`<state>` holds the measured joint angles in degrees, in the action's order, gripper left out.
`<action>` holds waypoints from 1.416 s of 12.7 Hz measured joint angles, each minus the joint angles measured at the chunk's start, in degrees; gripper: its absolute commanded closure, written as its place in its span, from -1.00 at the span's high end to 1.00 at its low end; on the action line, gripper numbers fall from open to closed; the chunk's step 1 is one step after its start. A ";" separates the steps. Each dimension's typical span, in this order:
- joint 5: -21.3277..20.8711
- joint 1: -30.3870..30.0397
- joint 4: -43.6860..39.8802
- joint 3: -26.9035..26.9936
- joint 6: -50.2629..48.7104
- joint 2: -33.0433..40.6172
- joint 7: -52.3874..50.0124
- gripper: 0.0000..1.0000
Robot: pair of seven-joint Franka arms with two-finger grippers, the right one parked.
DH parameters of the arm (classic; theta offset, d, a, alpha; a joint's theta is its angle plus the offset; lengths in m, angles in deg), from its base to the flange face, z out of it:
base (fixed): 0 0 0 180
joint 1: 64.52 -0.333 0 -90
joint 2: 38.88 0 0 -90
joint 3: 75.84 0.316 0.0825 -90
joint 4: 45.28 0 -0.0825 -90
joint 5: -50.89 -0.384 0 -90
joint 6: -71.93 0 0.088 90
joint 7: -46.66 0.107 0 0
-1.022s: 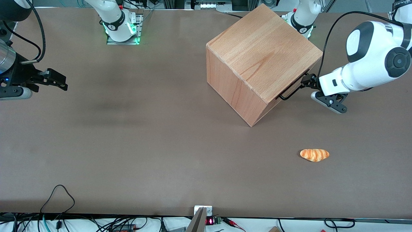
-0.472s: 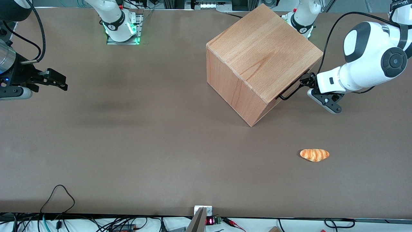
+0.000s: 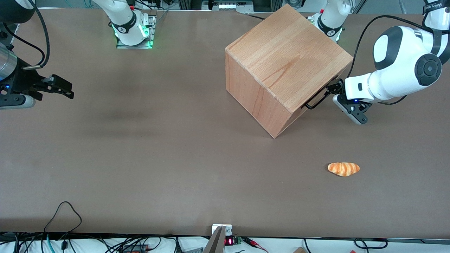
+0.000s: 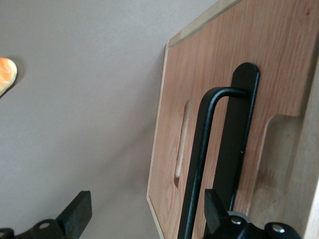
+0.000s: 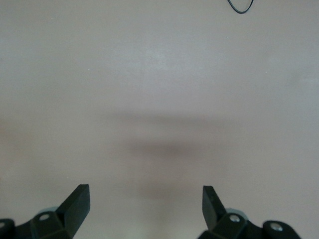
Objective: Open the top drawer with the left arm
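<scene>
Lighting is even and diffuse, apparently from overhead. The wooden box (image 3: 286,66) casts a soft shadow on the table (image 3: 140,158). The left gripper (image 4: 144,219) fingers appear sharp.

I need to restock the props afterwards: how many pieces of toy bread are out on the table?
1. The toy bread lies on the table, nearer the front camera than the wooden box. The gripper is at the drawer handle, jaws open. More may be hidden inside.

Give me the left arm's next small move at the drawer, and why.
Probably ease the claw sideways until both open fingers straddle the black handle, then close. In the wrist view one finger overlaps the bar, the other hangs over bare table, and the top drawer looks shut.
</scene>
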<state>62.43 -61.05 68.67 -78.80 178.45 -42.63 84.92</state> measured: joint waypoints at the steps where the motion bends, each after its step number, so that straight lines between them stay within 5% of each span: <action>1: 0.18 0.00 0.17 0.00 0.18 -0.04 1.07 0.99; 18: 2.28 -0.12 5.07 -0.13 7.23 -0.88 9.50 0.99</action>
<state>64.71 -61.17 73.74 -78.94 185.68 -43.52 94.41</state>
